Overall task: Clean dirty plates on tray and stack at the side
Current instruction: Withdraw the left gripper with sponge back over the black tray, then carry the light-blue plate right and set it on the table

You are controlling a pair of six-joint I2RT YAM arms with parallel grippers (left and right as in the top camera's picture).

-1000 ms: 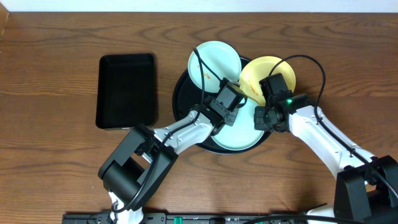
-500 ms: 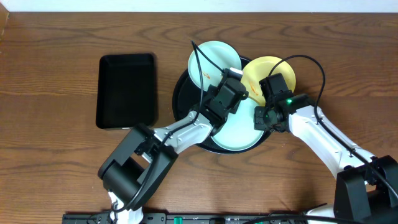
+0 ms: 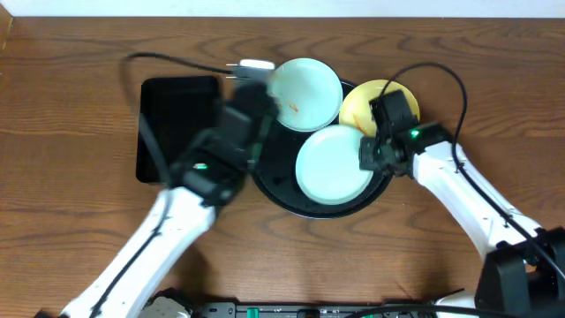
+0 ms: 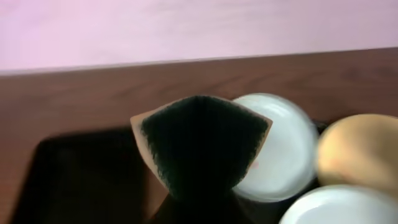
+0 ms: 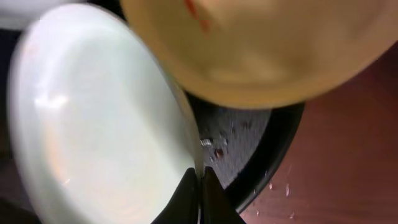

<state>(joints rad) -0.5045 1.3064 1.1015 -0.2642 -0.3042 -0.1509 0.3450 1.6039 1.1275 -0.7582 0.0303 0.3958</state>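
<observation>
Currently: right gripper [image 5: 202, 186] is clamped on the rim of the near mint plate [image 3: 334, 165], which is held just above the round tray [image 3: 269, 179], toward its right side. Left gripper [image 4: 198, 206] is pinched on a sponge [image 4: 200, 140], held up near the tray's left edge (arm smeared in the overhead view, so exact position is uncertain).

Risks, as judged:
- The grip is on a thin rim only, and the tray floor is glossy and beaded with water. The plate could pivot or slip out if lifted fast.
- Yellow plate [image 3: 360, 104] leans on the tray's far-right rim, close against the near plate. Raising the near plate may drag or tip it.
- Far mint plate [image 3: 305, 88] overhangs the tray's far rim and carries orange specks, so it is not clean yet.

Materials:
- Plates: smooth, shallow, round, hard-looking.
- Sponge: folded to a wedge, dark coarse scouring face, tan foam edge.
- Tray: black, raised rim.
- Table [image 3: 71, 203]: wood-grained.
</observation>
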